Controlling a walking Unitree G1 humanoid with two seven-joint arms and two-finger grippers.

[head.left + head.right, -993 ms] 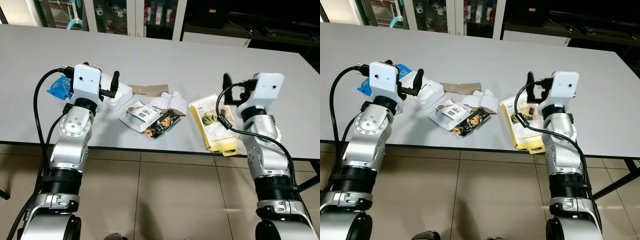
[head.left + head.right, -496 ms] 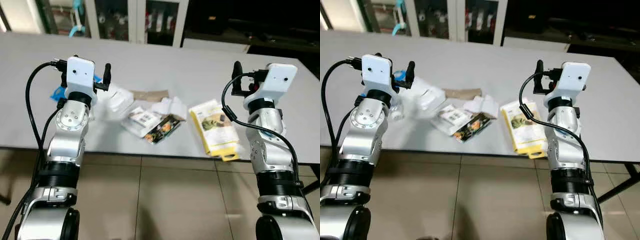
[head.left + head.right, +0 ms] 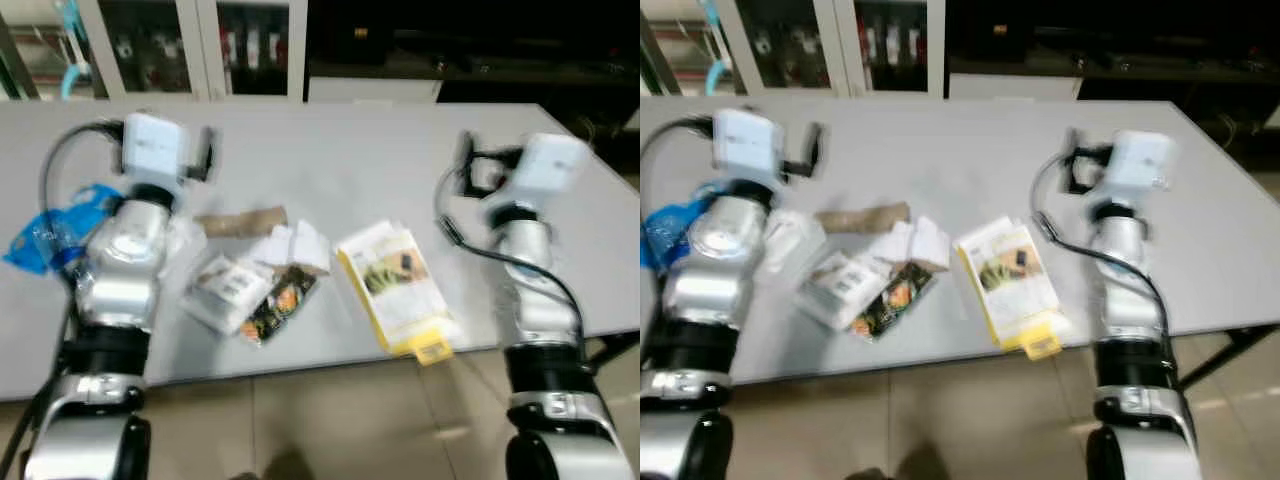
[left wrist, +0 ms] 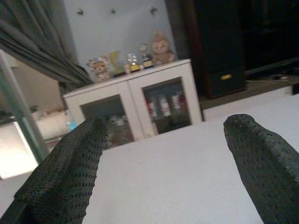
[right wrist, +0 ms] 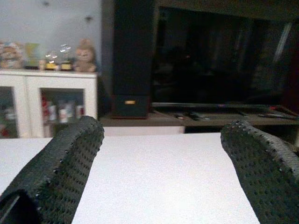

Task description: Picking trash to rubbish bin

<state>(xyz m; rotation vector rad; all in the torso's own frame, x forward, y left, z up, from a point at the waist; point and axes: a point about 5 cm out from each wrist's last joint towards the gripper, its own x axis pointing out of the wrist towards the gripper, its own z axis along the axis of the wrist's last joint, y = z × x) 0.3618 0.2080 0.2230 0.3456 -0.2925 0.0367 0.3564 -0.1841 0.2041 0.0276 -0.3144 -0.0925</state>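
Observation:
Trash lies in a loose group on the grey table: a yellow package, a dark snack wrapper, a white packet, crumpled white paper, a brown cardboard strip and a blue bag at the far left. My left gripper is raised above the table, left of the pile. In the left wrist view its fingers stand wide apart and hold nothing. My right gripper is raised right of the yellow package. It is open too, as its fingers show in the right wrist view.
A white plastic tray sits partly behind my left arm. White glass-door cabinets stand beyond the table's far edge, and a dark TV unit is to their right. Tiled floor runs under the near edge. The head views are blurred.
The whole picture has shifted and blurred, so the camera moved; the trash now sits further left in view. Both arms stay raised with their grippers open. Nothing on the table moved.

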